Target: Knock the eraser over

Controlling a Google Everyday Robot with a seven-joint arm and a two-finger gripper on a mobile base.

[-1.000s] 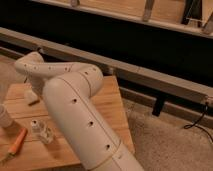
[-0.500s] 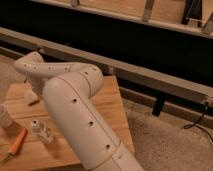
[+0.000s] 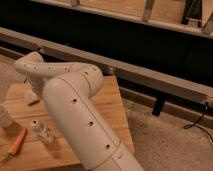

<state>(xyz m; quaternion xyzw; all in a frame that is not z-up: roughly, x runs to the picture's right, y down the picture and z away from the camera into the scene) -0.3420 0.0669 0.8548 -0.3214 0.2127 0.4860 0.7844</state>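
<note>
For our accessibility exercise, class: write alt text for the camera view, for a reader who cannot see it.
A white robot arm folds across a wooden table; its gripper is hidden behind the wrist at the table's left rear. A pale block, a small bottle and an orange pen-like object sit at left.

light: dim, warm, overhead | arm [image 3: 75,115] brightest | end effector [image 3: 30,94] shaded under elbow, over the table [image 3: 112,107] at its left
</note>
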